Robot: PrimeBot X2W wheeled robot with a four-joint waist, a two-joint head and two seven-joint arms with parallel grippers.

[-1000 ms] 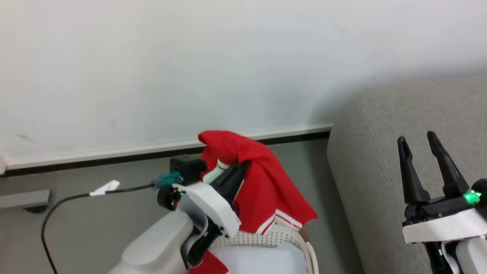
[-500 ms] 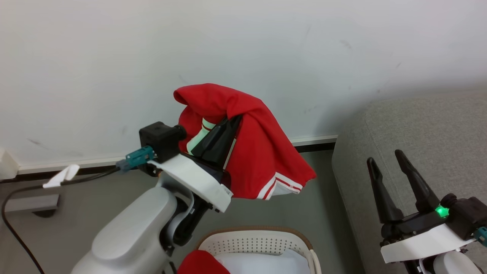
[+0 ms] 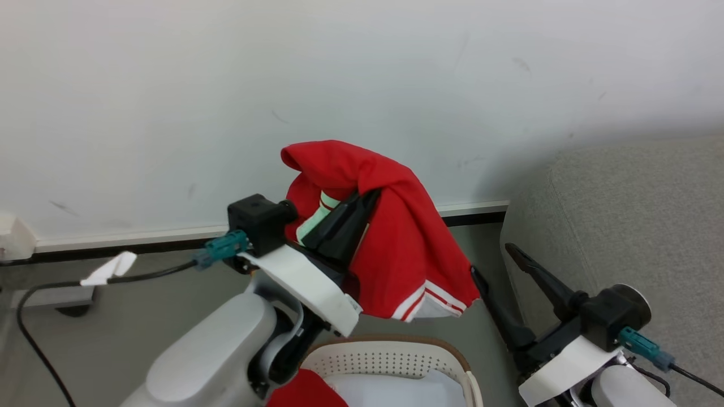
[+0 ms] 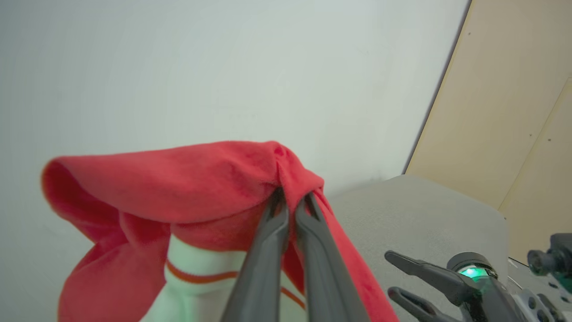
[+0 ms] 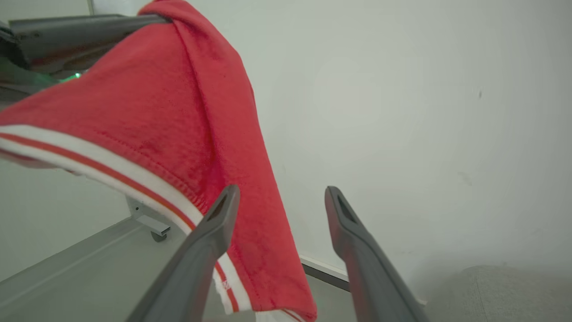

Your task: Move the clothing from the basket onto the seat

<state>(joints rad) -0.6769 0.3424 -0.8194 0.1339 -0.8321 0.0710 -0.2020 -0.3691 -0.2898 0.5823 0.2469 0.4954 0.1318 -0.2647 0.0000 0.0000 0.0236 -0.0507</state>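
A red garment of the clothing (image 3: 396,249) with a white-striped hem hangs in the air above the basket (image 3: 390,342), pinched at its top fold by my left gripper (image 3: 370,195), which is shut on it. The left wrist view shows the fingers (image 4: 268,250) pressed together under the red fold (image 4: 178,179). My right gripper (image 3: 491,259) is open and angled left, its fingertips just right of the hanging hem (image 5: 156,98). A second red piece (image 3: 305,390) lies in the basket on a white sheet (image 3: 396,390). The grey seat (image 3: 622,215) stands at the right.
A pale wall with a white and black baseboard (image 3: 469,208) runs behind. A black cable with a white tag (image 3: 107,270) hangs from my left wrist camera, in front of the grey floor at the left. A beige panel (image 4: 514,112) stands beyond the seat.
My left gripper has carried the red garment up clear of the basket rim. My right gripper has swung from pointing up to pointing left, close to the hem. The camera has also shifted.
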